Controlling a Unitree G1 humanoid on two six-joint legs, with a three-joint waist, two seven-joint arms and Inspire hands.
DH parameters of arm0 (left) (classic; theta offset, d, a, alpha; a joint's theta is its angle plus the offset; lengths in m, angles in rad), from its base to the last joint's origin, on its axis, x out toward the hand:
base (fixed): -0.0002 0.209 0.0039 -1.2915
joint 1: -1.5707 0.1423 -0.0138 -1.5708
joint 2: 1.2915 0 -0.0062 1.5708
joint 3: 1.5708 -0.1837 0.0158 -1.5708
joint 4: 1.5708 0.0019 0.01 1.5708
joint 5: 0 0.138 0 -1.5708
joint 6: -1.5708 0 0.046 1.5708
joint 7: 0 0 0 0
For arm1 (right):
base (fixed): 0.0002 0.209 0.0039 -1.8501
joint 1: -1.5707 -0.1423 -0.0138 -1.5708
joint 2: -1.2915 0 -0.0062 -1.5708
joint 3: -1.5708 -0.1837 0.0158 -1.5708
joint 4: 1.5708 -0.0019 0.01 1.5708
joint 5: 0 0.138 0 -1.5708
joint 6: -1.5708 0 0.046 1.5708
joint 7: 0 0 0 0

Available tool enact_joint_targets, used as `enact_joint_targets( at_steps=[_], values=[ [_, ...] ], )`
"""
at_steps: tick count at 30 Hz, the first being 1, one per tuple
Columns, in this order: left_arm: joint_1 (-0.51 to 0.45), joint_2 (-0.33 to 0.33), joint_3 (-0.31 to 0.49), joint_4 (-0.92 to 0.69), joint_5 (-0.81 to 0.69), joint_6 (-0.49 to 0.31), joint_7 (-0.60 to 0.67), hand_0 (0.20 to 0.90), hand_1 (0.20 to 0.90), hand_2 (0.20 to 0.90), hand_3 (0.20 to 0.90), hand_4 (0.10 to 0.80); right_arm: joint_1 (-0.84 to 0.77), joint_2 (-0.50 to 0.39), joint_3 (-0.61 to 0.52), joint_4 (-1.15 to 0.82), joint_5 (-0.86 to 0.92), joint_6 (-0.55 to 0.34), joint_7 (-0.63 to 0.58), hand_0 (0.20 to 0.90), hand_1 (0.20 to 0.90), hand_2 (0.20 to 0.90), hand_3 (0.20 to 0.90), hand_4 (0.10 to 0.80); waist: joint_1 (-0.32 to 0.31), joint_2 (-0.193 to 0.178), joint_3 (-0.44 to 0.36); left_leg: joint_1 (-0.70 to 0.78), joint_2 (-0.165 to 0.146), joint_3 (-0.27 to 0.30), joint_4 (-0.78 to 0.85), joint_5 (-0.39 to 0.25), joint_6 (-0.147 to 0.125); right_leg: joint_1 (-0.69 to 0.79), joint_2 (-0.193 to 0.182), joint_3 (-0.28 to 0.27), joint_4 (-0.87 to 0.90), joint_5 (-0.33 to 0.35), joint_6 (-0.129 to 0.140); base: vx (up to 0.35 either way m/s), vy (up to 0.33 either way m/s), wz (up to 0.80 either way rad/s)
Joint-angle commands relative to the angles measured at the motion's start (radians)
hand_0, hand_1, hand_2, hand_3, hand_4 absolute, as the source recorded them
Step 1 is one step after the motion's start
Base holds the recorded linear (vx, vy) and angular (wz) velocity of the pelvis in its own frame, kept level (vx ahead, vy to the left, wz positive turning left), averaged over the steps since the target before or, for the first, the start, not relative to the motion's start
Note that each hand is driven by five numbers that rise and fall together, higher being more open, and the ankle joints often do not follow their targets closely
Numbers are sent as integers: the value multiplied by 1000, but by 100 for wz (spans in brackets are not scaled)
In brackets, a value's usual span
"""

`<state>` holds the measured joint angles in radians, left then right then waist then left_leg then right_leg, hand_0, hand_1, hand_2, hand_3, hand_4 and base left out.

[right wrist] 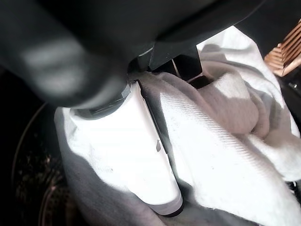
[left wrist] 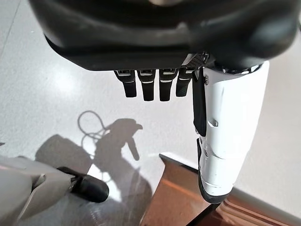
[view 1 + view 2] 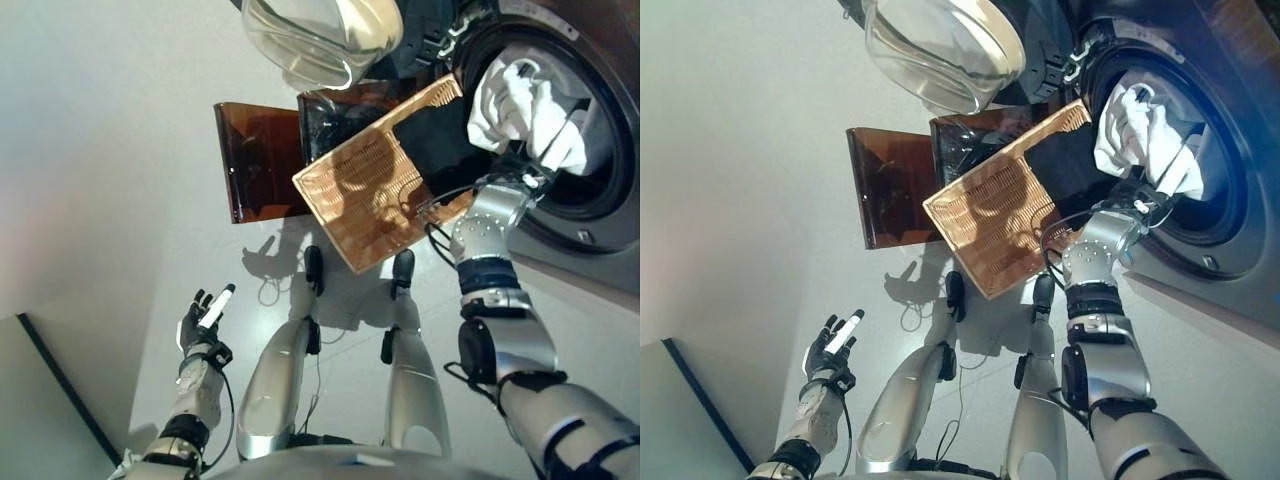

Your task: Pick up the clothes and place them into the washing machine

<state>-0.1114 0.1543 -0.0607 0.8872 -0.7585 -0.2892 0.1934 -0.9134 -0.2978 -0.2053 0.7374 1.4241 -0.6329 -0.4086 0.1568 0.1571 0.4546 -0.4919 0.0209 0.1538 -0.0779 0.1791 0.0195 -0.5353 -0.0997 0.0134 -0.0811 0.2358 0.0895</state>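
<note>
Fingers of the right hand [image 3: 530,170] pinch a crumpled white ribbed cloth [image 3: 520,105] inside the round drum of the washing machine [image 3: 600,190]; left hand [image 3: 203,318] hangs with fingers straight above the glossy floor [image 3: 100,150]

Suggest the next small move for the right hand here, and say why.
Probably push the white cloth deeper into the washing machine drum, then let go. The right hand is against the cloth at the door opening, and the cloth bunches at the rim rather than lying inside.

Head stereo downward (wrists close-up)
</note>
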Motion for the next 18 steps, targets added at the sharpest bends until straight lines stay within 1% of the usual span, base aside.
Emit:
enact_joint_targets(
  at_steps=[1, 2, 3, 6, 9, 12, 16, 17, 18],
  values=[
    [32, 50, -63, 77, -10, -36, 4, 900, 900, 900, 900, 800, -142, -149, 29, -15, -45, -86, 35, 200, 200, 200, 200, 300, 48, 51, -113, 33, -9, -59, -9, -79, -86, 39, 21, -59, 66, -83, 22, 0, 0, 0],
    [30, 50, -63, 78, -10, -36, 4, 900, 900, 900, 900, 800, -147, -153, 29, -10, -44, -85, 35, 200, 200, 200, 200, 300, 49, 52, -113, 32, -9, -59, -9, -79, -86, 38, 21, -58, 66, -83, 22, 0, 0, 0],
    [30, 56, -67, 80, -12, -39, 4, 900, 900, 900, 900, 800, -195, -189, 32, 31, -40, -83, 20, 200, 200, 200, 200, 300, 57, 60, -114, 31, -10, -60, -9, -80, -86, 35, 21, -58, 68, -86, 22, 0, 0, 0],
    [26, 63, -76, 80, -10, -42, 1, 900, 900, 900, 900, 800, -255, -237, 59, 105, -62, -52, -4, 200, 200, 200, 200, 300, 66, 69, -113, 24, -10, -59, -9, -74, -87, 26, 21, -55, 73, -85, 21, 0, -4, 1],
    [22, 69, -94, 65, -15, -46, -11, 900, 900, 900, 900, 800, -302, -272, 67, 185, -54, -22, -18, 200, 200, 200, 200, 300, 74, 85, -105, 15, -11, -60, -9, -70, -87, 15, 19, -53, 79, -88, 20, 0, -5, 2],
    [20, 70, -98, 62, -17, -46, -14, 900, 900, 900, 900, 800, -317, -283, 64, 204, -43, -20, -12, 200, 200, 200, 200, 300, 76, 91, -102, 13, -12, -61, -9, -69, -87, 10, 20, -53, 82, -90, 20, 0, 0, 0],
    [18, 77, -119, 28, -37, -57, -23, 900, 900, 900, 900, 800, -378, -333, 66, 278, -35, 0, -27, 200, 200, 200, 200, 300, 86, 116, -95, 0, -15, -62, -9, -62, -90, -9, 16, -46, 90, -94, 20, -7, -6, 1],
    [19, 80, -131, 6, -42, -59, -28, 900, 900, 900, 900, 800, -406, -357, 69, 314, -31, 6, -35, 200, 200, 200, 200, 300, 93, 127, -92, -7, -16, -62, -9, -60, -89, -18, 14, -45, 93, -95, 20, 0, 0, 0],
    [19, 79, -132, 4, -43, -59, -28, 900, 900, 900, 900, 800, -412, -361, 71, 319, -29, 8, -34, 200, 200, 200, 200, 300, 94, 129, -92, -8, -16, -62, -9, -59, -89, -20, 14, -45, 94, -95, 21, -38, -27, 2]
  ],
)
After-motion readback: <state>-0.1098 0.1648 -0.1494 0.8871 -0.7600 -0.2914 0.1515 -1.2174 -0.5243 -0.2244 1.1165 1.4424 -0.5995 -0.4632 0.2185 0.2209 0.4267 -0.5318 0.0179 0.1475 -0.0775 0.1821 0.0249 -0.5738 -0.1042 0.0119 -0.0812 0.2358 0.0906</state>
